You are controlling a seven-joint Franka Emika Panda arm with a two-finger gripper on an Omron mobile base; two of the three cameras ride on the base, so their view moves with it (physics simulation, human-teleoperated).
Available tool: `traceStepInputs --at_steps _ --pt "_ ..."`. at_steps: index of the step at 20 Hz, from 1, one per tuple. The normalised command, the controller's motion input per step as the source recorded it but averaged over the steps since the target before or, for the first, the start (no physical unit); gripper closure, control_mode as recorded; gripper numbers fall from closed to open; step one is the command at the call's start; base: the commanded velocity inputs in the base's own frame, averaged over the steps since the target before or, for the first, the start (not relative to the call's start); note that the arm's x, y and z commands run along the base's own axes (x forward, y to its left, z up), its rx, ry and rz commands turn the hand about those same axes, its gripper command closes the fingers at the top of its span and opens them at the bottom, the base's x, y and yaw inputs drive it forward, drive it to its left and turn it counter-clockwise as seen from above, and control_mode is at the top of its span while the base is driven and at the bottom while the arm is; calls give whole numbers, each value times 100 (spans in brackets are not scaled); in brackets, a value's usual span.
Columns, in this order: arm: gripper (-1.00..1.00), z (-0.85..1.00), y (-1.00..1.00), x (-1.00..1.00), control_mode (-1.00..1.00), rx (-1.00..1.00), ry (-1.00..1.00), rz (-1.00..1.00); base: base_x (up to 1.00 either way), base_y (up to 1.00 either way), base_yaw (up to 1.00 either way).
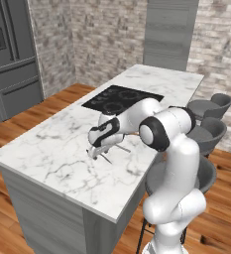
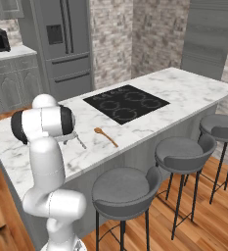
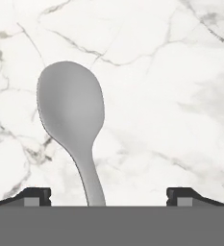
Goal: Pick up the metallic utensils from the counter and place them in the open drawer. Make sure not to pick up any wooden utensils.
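Spread wide and empty, the end effector (image 3: pixel 108 197) hangs just above the white grey-veined marble counter (image 1: pixel 52 154), its dark fingertips (image 3: pixel 34 196) straddling the handle of a silver-grey round-bowled metal spoon (image 3: pixel 71 108) lying flat there. Nothing is gripped yet, so the task looks barely begun. An orange-brown wooden spoon (image 2: pixel 105 136) lies nearby, to be left alone.

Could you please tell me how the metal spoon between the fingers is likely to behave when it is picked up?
The spoon looks rigid, so it likely won't flex. Its slim smooth handle may slip or pivot between the fingers. Lying flat on the marble counter, it gives little height to grip.
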Motion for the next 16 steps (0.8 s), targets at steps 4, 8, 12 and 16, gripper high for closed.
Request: traceStepInputs --at_steps 4,8,12,16 --pt "-100 -32 0 8 -100 0 0 0 0 0 0" --pt "100 -46 12 8 -100 0 3 0 0 0 0" --pt "100 -53 14 0 -100 0 0 0 0 0 0" --pt "100 -44 18 0 -100 0 0 0 0 0 0"
